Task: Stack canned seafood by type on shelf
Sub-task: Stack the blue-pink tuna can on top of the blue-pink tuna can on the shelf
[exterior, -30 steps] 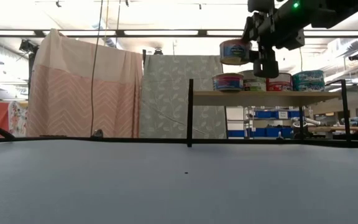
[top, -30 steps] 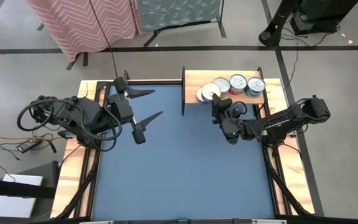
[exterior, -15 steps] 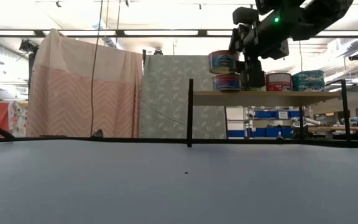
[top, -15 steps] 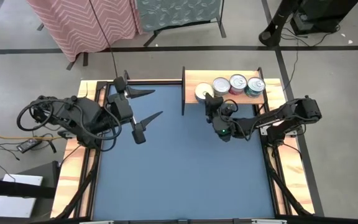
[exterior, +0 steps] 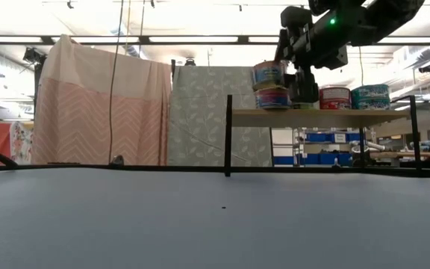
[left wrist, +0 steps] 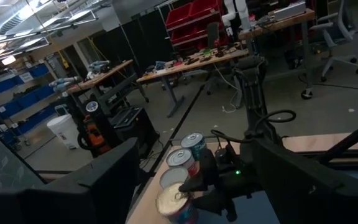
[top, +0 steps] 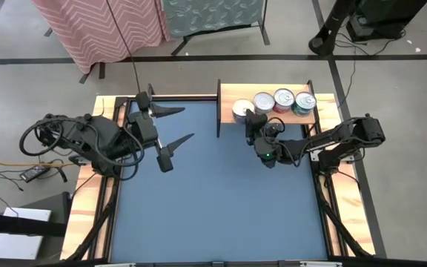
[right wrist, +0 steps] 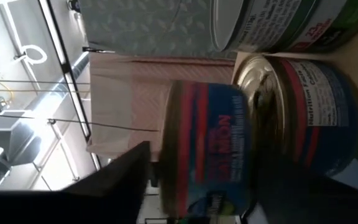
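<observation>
Item: small rectangular light-wood shelf (top: 228,95) with dark metal uprights at its ends, standing at the far edge of the big blue table top (top: 221,200), toward the right-arm side. Contents, read in the low view: a short round tin with a silver lid and a red-and-blue side label (exterior: 269,74), resting upright on top of a second round tin with the same kind of label (exterior: 272,98) at the end of the plank nearest the table's middle. Beside this pair stands a green-labelled round tin, then a red-labelled one. A teal-labelled round tin (exterior: 370,96) stands at the outer end. From above, four silver lids show in a row along the plank. Right gripper (top: 249,119): reaches in at the shelf's near edge and sits around the upper tin of the stack. The right wrist view shows that tin lying between the two dark members, set on the lid of the one below. Whether it is clamped or already let go cannot be told. Left gripper (top: 175,124): hangs over the left part of the table top, well apart from the shelf, its two pointed fingers (top: 165,111) spread wide with nothing between them.
</observation>
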Controlling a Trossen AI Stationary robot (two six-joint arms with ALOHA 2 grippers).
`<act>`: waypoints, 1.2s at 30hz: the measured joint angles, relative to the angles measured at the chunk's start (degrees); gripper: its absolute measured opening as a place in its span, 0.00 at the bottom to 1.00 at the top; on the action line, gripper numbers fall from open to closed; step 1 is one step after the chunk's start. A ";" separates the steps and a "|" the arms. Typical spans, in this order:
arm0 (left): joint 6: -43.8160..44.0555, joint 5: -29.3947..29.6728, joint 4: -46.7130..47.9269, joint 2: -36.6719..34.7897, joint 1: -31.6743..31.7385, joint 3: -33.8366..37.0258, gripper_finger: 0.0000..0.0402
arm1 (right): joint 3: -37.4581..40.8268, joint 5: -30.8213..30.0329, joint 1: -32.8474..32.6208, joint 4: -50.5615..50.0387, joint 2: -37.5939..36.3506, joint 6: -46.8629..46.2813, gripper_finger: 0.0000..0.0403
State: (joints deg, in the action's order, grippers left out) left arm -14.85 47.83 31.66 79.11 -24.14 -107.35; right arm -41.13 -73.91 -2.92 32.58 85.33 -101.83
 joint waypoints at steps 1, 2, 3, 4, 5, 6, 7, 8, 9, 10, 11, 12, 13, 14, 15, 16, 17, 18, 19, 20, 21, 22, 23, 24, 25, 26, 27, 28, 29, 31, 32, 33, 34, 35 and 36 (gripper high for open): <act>0.00 -0.01 0.00 0.00 0.00 0.00 0.78 | -0.01 -0.02 0.00 -0.01 -0.03 -0.07 0.68; -0.01 -0.02 0.00 0.00 0.00 0.00 0.78 | -0.01 -0.10 0.00 -0.02 -0.03 -0.18 0.74; -0.01 -0.02 -0.02 0.00 0.00 0.00 0.78 | -0.01 -0.18 0.00 -0.02 -0.03 -0.32 0.79; 0.02 -0.02 -0.02 0.00 0.00 0.00 0.78 | -0.01 -0.26 0.00 0.04 -0.03 -0.41 0.82; 0.04 -0.02 0.00 0.00 0.00 0.00 0.78 | -0.02 -0.26 0.00 0.21 -0.05 -0.41 0.85; 0.04 -0.06 0.00 0.00 0.00 0.00 0.78 | -0.03 -0.28 0.00 0.26 -0.06 -0.41 0.87; 0.05 -0.08 0.00 0.00 -0.05 0.00 0.78 | -0.03 -0.37 0.00 0.26 -0.06 -0.41 0.87; 0.07 -0.07 0.00 0.00 -0.25 0.00 0.78 | -0.03 -0.42 0.00 0.41 -0.06 -0.41 0.88; 0.07 -0.08 -0.02 -0.01 -0.46 0.00 0.78 | -0.03 -0.44 0.00 0.80 -0.06 -0.27 0.87; 0.07 -0.08 -0.02 -0.02 -0.68 0.00 0.78 | -0.03 -0.30 0.00 1.55 -0.06 -0.07 0.86; 0.05 -0.13 -0.02 -0.02 -0.78 0.00 0.78 | -0.01 -0.12 0.00 2.65 -0.03 0.27 0.85; 0.07 -0.17 0.00 -0.02 -0.89 0.00 0.78 | -0.01 -0.02 0.00 4.00 -0.03 1.03 0.84; 0.07 -0.16 -0.02 -0.02 -1.06 0.00 0.78 | -0.01 0.11 0.00 5.80 -0.03 2.35 0.82; 0.07 -0.16 -0.02 -0.02 -1.15 0.00 0.78 | -0.01 0.50 0.00 7.70 -0.03 4.22 0.81; 0.07 -0.15 -0.04 -0.02 -1.16 0.00 0.78 | -0.01 1.16 0.00 9.69 -0.03 6.47 0.80; 0.07 -0.15 -0.02 -0.02 -1.16 0.00 0.78 | -0.01 1.88 0.00 11.79 -0.03 8.85 0.79; 0.09 -0.15 -0.04 -0.02 -1.16 0.00 0.78 | -0.01 2.41 0.00 13.82 -0.03 11.34 0.78; 0.09 -0.14 -0.04 -0.02 -1.16 0.00 0.78 | -0.01 2.99 0.00 15.62 -0.03 13.50 0.78; 0.09 -0.15 -0.04 -0.02 -1.16 0.00 0.78 | -0.01 3.41 -0.02 17.11 -0.03 15.27 0.77; 0.09 -0.15 -0.04 -0.04 -1.16 0.00 0.78 | -0.01 3.52 -0.16 18.36 -0.03 16.79 0.77; 0.11 -0.15 -0.04 -0.04 -1.16 0.00 0.78 | -0.01 3.51 -0.37 19.17 -0.03 17.80 0.76; 0.15 -0.14 -0.04 -0.04 -1.24 0.00 0.78 | -0.01 3.49 -0.62 19.32 -0.06 18.20 0.76; 0.20 -0.11 -0.06 -0.04 -1.45 0.00 0.78 | -0.01 3.39 -0.99 19.18 -0.06 18.29 0.76; 0.21 -0.11 -0.10 -0.04 -1.65 0.00 0.78 | -0.01 3.43 -1.45 18.70 -0.06 18.30 0.76; 0.22 -0.11 -0.18 -0.04 -1.86 0.00 0.78 | -0.01 3.38 -1.89 18.11 -0.06 18.30 0.76; 0.23 -0.11 -0.17 -0.04 -2.10 0.00 0.78 | -0.01 3.17 -2.38 17.55 -0.06 18.13 0.76; 0.28 -0.11 -0.17 -0.07 -2.33 0.00 0.78 | -0.01 2.62 -2.84 16.94 -0.06 17.78 0.76; 0.31 -0.11 -0.17 -0.07 -2.57 0.00 0.78 | -0.01 1.86 -3.33 16.65 -0.04 17.60 0.76; 0.31 -0.11 -0.18 -0.07 -2.77 0.00 0.78 | -0.01 1.01 -3.77 16.58 -0.03 17.58 0.76; 0.31 -0.11 -0.34 -0.07 -3.05 0.00 0.78 | -0.01 0.10 -4.39 16.69 -0.03 17.54 0.76; 0.31 -0.11 -0.67 -0.07 -3.11 0.00 0.78 | -0.01 0.02 -4.61 16.70 -0.03 17.51 0.76; 0.31 -0.11 -0.93 -0.07 -3.25 0.00 0.78 | -0.01 0.07 -4.89 16.70 -0.03 17.45 0.76; 0.31 -0.08 -1.15 -0.07 -3.34 0.00 0.78 | -0.01 0.04 -5.13 16.70 -0.03 17.41 0.76; 0.31 -0.07 -1.51 -0.07 -3.37 0.00 0.78 | -0.01 0.04 -5.38 16.78 -0.03 17.41 0.76; 0.33 -0.07 -1.88 -0.07 -3.37 0.00 0.78 | -0.01 0.00 -5.67 16.85 -0.03 17.41 0.76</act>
State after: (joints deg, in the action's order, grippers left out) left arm -14.52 47.76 29.78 79.05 -27.51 -107.35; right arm -41.15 -73.91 -8.59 49.43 85.30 -84.42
